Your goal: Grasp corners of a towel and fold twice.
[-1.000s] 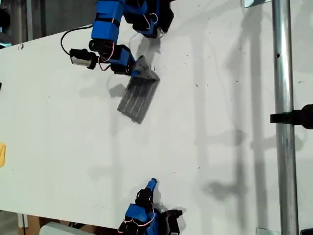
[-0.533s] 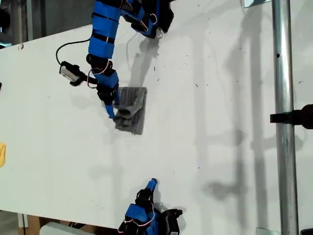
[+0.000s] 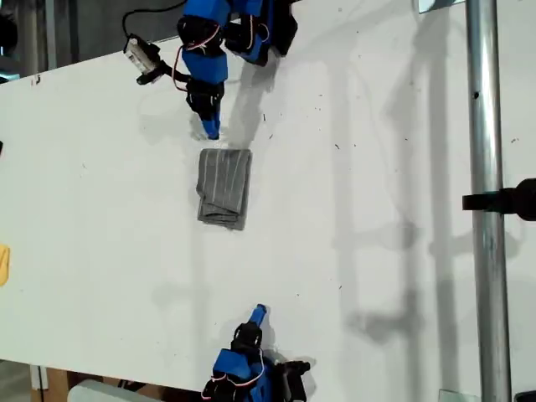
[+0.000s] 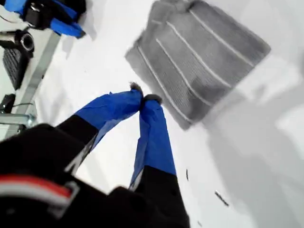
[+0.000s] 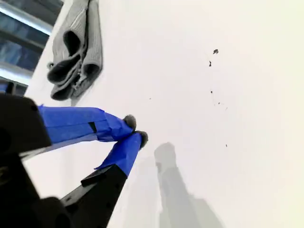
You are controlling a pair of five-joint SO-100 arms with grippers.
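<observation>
While both pincers sit pressed together and empty, the folded towel lies lengthwise between them

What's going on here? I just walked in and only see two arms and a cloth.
Two small blue arms are working on folding a grey striped towel. It lies folded into a narrow bundle on the white table, and nothing is holding it. My first end effector hovers just beyond one end of it, shut and empty. My second end effector sits shut near the bottom edge of the exterior view, well apart from the towel.
</observation>
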